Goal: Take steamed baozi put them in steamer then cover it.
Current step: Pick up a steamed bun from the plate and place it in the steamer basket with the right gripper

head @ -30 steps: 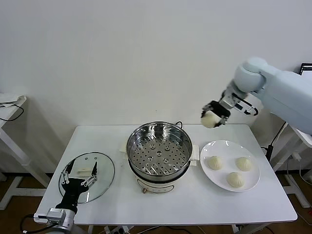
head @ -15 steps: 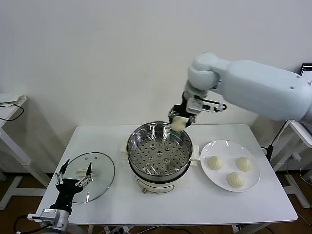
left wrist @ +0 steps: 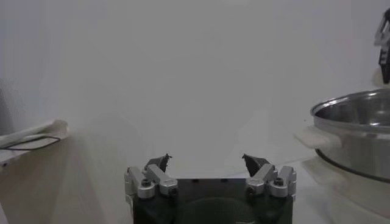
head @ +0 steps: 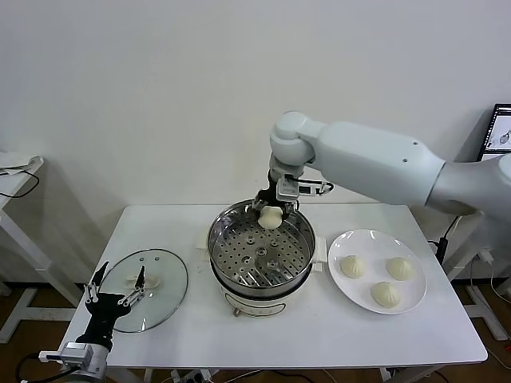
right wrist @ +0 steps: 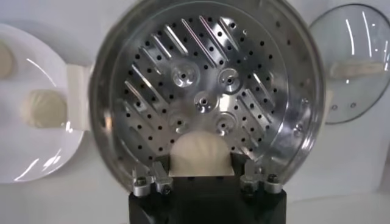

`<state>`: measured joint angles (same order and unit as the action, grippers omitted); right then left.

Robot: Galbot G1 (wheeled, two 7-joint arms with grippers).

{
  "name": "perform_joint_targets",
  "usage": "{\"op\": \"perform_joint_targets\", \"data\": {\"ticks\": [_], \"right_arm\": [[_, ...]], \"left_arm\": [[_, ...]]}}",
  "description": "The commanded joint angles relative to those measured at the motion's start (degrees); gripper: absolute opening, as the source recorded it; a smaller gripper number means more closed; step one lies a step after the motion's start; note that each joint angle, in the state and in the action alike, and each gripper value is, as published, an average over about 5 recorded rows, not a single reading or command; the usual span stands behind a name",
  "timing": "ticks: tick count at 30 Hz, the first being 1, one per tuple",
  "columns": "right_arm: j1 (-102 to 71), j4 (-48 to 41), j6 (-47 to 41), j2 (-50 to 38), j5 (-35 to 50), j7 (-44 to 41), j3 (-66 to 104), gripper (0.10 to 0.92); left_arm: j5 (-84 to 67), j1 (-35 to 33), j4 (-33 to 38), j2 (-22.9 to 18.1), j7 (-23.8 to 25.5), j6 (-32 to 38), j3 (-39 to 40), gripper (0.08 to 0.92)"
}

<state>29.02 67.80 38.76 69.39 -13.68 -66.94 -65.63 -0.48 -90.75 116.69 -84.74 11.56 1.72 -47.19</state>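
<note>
My right gripper (head: 271, 214) is shut on a cream-white baozi (head: 271, 216) and holds it above the far rim of the steamer (head: 217, 236). In the right wrist view the held baozi (right wrist: 201, 154) sits between the jaws over the perforated tray (right wrist: 201, 79), which is bare. Three more baozi (head: 352, 266) lie on the white plate (head: 418, 289) to the right of the pot. The glass cover (head: 164, 286) with its white handle rests flat on the table at the left. My left gripper (head: 116, 282) hovers open at the cover's near edge, holding nothing.
The steamer stands mid-table on a white base (head: 247, 304). A side table (head: 16, 179) with a cable is at the far left. A lit screen (head: 501, 134) shows at the right edge. The table's front edge runs just below the plate and cover.
My right arm has swung left from above the plate to over the steamer, carrying the baozi and lowering it. The left gripper has moved slightly left, toward the table's left edge.
</note>
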Motion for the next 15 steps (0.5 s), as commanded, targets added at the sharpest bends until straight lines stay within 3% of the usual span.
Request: {"op": "perform_joint_targets", "data": {"ticks": [1,15], "right_arm": [[-5.4,-6.3,2.3,2.4,-3.6,0.4,3.2,0.667],[-7.7,-12.3,3.2,5.5,-6.5,1.1,6.2,0.666]], "left_arm": [[0.0,0.1,-0.2,0.0,0.1,0.0,-0.2,0.823],[0.0,0.1,-0.6,0.0,0.2,0.3,-0.3,0.823]]}}
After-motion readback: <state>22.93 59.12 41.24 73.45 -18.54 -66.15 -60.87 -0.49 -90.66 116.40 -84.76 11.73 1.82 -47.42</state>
